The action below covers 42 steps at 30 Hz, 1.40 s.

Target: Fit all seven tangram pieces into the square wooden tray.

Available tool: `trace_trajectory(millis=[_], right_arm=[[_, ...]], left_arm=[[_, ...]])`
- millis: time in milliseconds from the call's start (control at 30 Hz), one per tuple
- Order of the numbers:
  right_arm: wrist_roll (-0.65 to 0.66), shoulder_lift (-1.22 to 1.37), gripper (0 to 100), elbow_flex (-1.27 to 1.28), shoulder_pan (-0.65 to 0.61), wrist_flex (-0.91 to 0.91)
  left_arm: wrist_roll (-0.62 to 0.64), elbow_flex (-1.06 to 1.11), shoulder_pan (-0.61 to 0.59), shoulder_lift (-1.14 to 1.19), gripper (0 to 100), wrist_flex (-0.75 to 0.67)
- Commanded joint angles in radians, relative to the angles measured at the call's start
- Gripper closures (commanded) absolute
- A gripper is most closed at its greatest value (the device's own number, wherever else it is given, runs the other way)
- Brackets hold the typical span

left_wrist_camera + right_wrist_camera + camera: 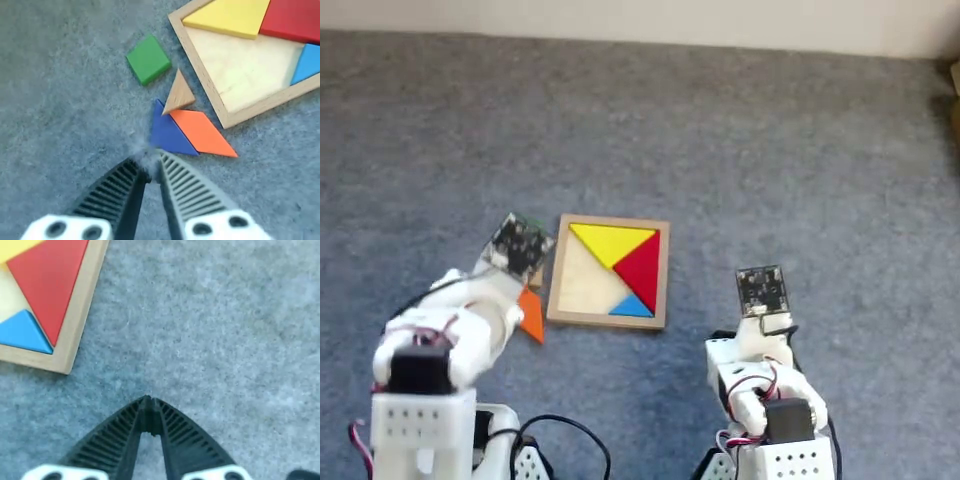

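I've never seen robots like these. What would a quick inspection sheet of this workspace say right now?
Surface: grey carpet-like covering.
Job's things: wooden tray holds a yellow triangle, red triangle and light blue triangle. Outside it lie a green square, set apart, and a wooden triangle, dark blue triangle and orange parallelogram, touching one another.
Clutter: nothing seen.
Grippers: left arm, jaws shut, tips by the dark blue triangle; right arm, jaws shut over bare covering near a tray corner.
Cables: red and white wires on both arms; black cable near the left arm's base.
Surroundings: pale wall strip beyond the covering.
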Motion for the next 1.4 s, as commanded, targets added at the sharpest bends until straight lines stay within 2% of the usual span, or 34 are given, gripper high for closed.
trace_trajectory(millis=[0, 100, 400, 533, 800, 933, 1033, 1367], right_arm=[[-0.005, -0.004, 99.3, 0.111, 0.013, 0.004], [-0.005, -0.004, 99.3, 0.111, 0.013, 0.004], [-0.005, -0.004, 99.3, 0.111, 0.013, 0.004], [-0.005, -0.004, 99.3, 0.111, 0.015, 0.004], [-0.005, -0.004, 99.3, 0.111, 0.015, 0.004], [-0.005, -0.004, 99.3, 0.111, 0.015, 0.004], [-0.005, -0.004, 99.3, 0.111, 0.015, 0.004], [-0.005, -0.004, 99.3, 0.111, 0.015, 0.004]], left_arm=[[0.049, -0.117, -0.015, 0.188, 84, -0.025], [0.084, -0.174, -0.015, 0.312, 79, -0.035], [0.097, -0.288, -0.077, 0.645, 79, -0.253], [0.158, -0.332, -0.087, 0.762, 79, -0.302], [0.265, -0.483, -0.085, 0.967, 78, -0.310], [0.278, -0.545, -0.085, 1.059, 73, -0.311], [0.336, -0.587, -0.085, 1.124, 70, -0.316], [0.344, -0.774, -0.087, 1.383, 73, -0.316]])
